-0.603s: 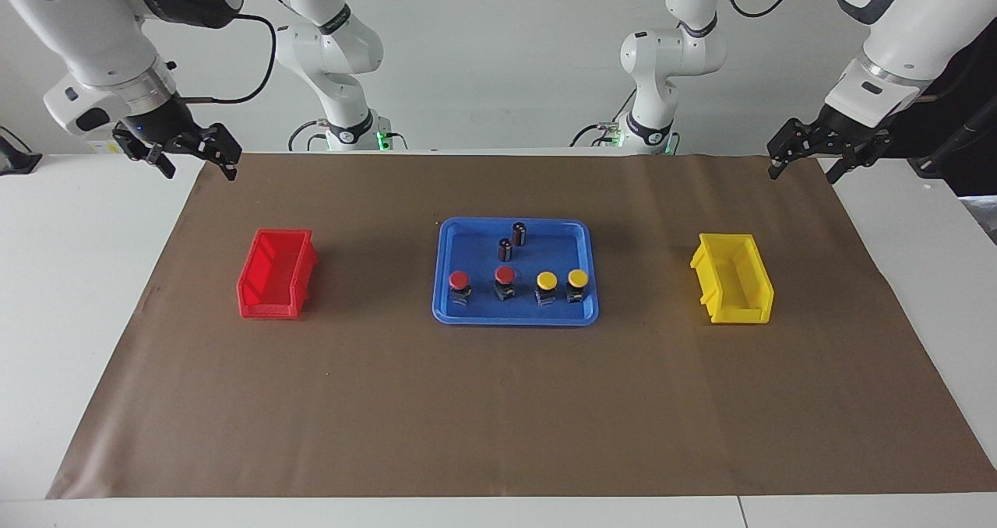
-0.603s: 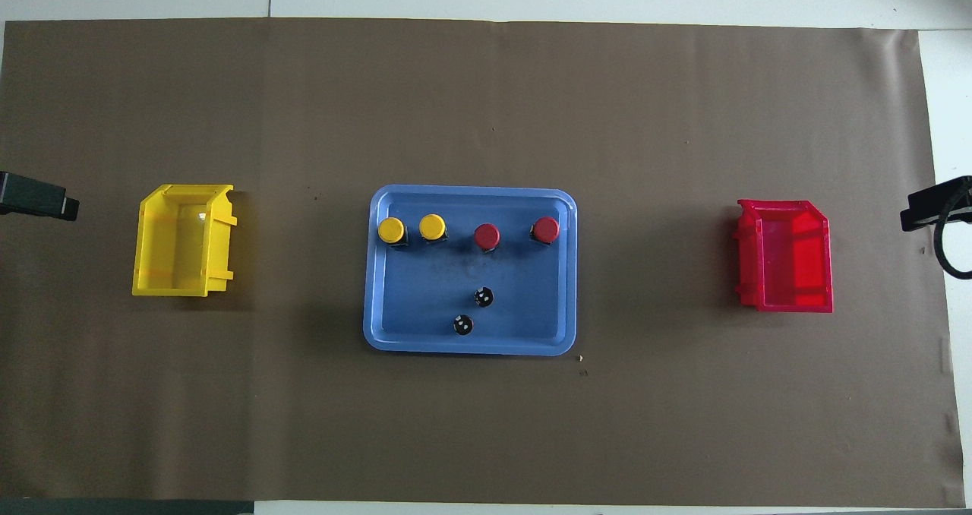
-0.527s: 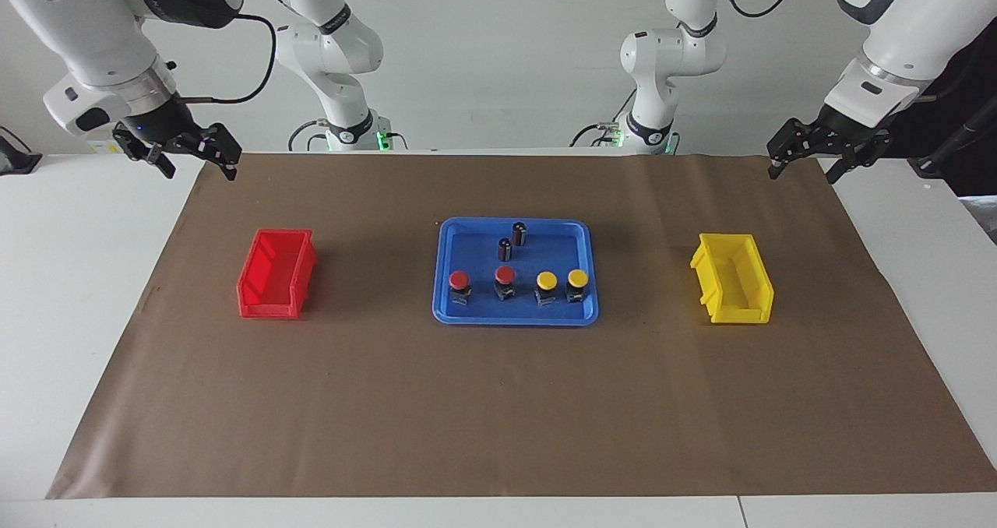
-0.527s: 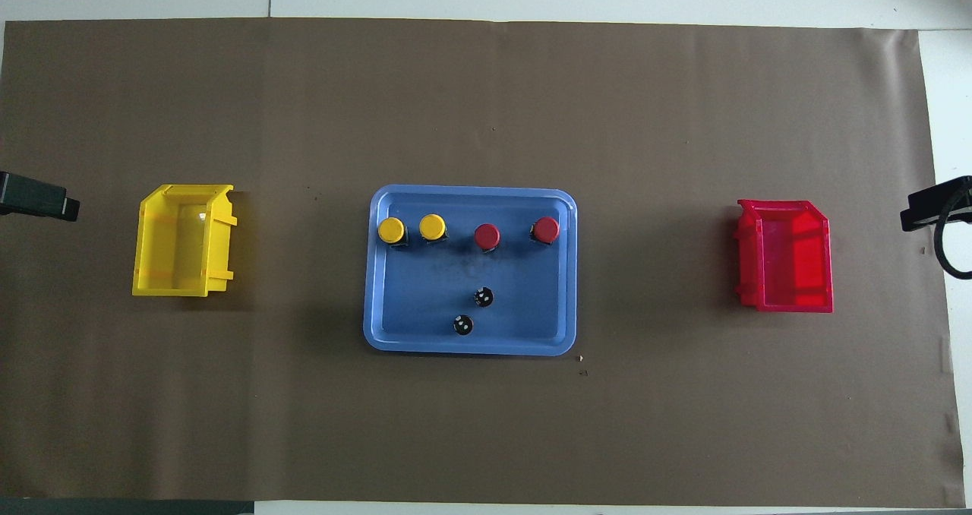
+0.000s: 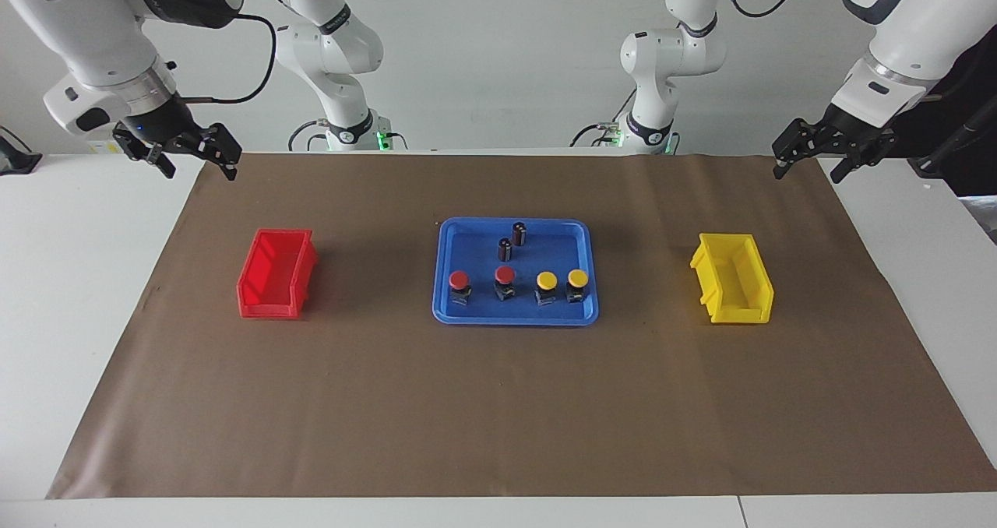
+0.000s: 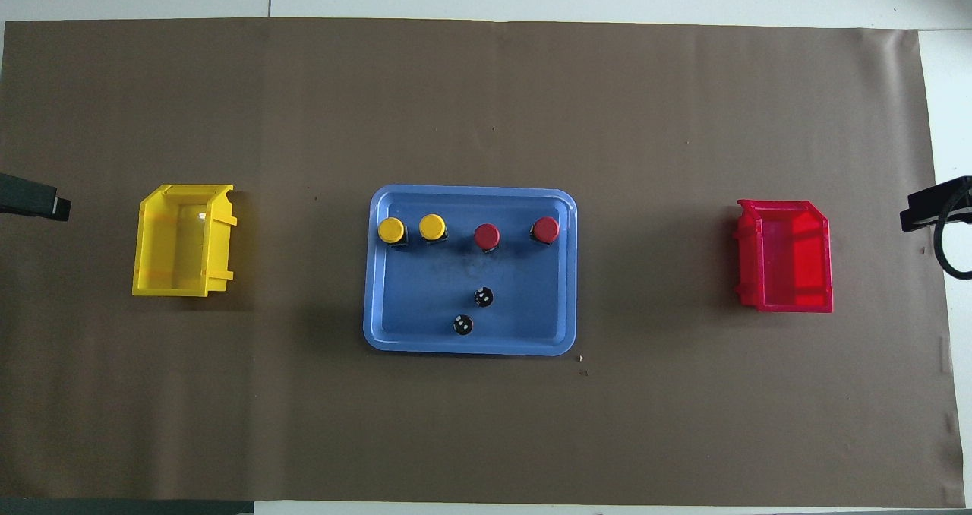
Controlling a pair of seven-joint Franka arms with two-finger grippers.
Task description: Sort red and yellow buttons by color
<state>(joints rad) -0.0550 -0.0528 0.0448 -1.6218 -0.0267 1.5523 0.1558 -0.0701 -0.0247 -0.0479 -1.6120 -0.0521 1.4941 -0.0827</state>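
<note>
A brown paper sheet [image 5: 498,403] covers most of the white counter [image 5: 78,294]. At its middle lies a blue tray [image 5: 450,310] that holds everything loose. Nothing stands between the tray and either bin. A red bin [image 5: 274,275] sits toward the right arm's end of the counter and a yellow bin [image 5: 734,279] toward the left arm's end, each well apart from the tray.

In the tray stand four push-buttons in one row along the edge farther from the robots — two red, two yellow. Each has a round domed cap on a small black-and-silver body and stands upright. The outer red button [image 5: 459,286] and the inner red button [image 5: 505,282] take the half toward the red bin; the inner yellow button [image 5: 547,286] and the outer yellow button [image 5: 577,284] stand just beside each other toward the yellow bin. Two dark capless cylinders [image 5: 512,241] with silvery tops stand nearer the robots, close together.

The right gripper [image 5: 195,158] hangs over the middle of the paper's edge at its own end, its fingers [image 5: 228,146] spread wide and holding nothing. The left gripper [image 5: 810,160] hangs over the middle of the edge at its end, fingers [image 5: 781,158] likewise wide and bare — both well apart from the tray.
</note>
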